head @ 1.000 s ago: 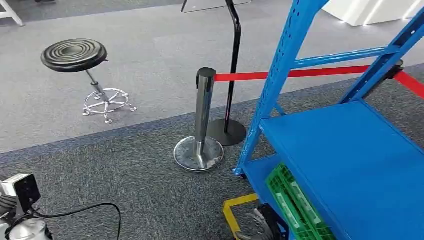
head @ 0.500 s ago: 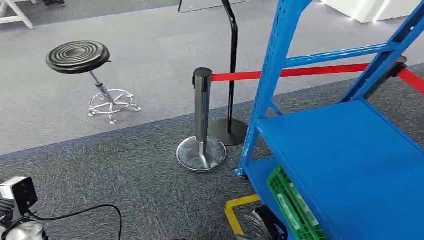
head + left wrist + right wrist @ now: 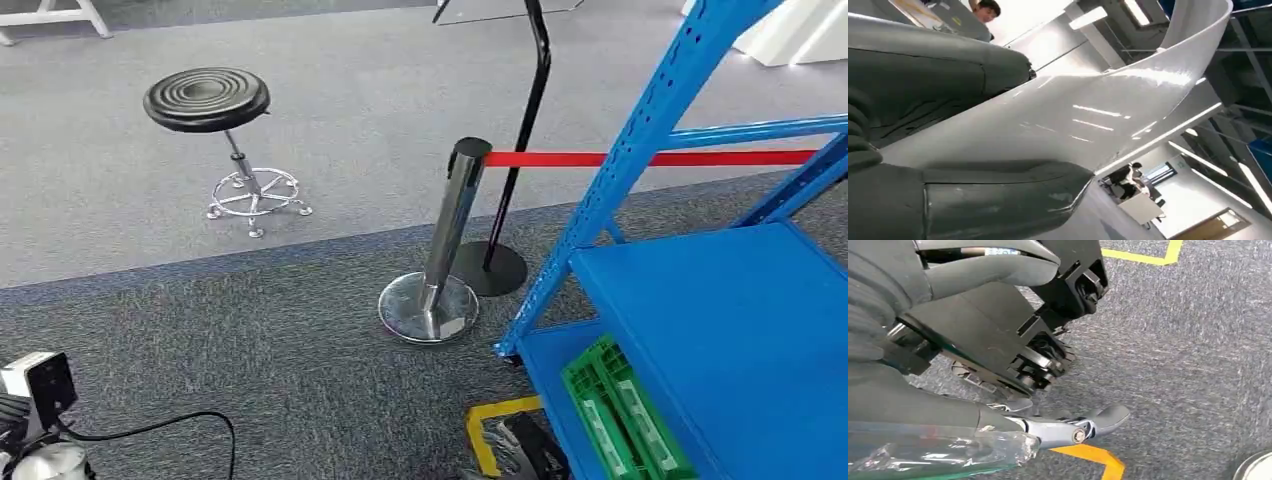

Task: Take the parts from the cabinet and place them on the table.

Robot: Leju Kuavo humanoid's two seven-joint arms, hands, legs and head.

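Observation:
In the left wrist view my left hand [image 3: 933, 70] grips a large white glossy curved part [image 3: 1088, 115] between its thumb and fingers, held up towards the ceiling. My right hand [image 3: 913, 400] hangs low over the carpet and is empty. A clear plastic wrap [image 3: 948, 452] lies against that hand's fingers [image 3: 1098, 420]. The blue shelf rack [image 3: 720, 330] stands to my right, and my right hand [image 3: 530, 450] shows by its lower corner.
A green crate [image 3: 625, 420] sits on the rack's lower shelf. A steel stanchion [image 3: 440, 260] with a red belt [image 3: 640, 158], a black stand base [image 3: 490, 265] and a black stool [image 3: 210, 105] stand ahead. Yellow floor tape [image 3: 490, 425] marks the carpet.
The whole picture has shifted right and tilted, so the camera has turned. The stool, stanchion and rack keep their places relative to each other.

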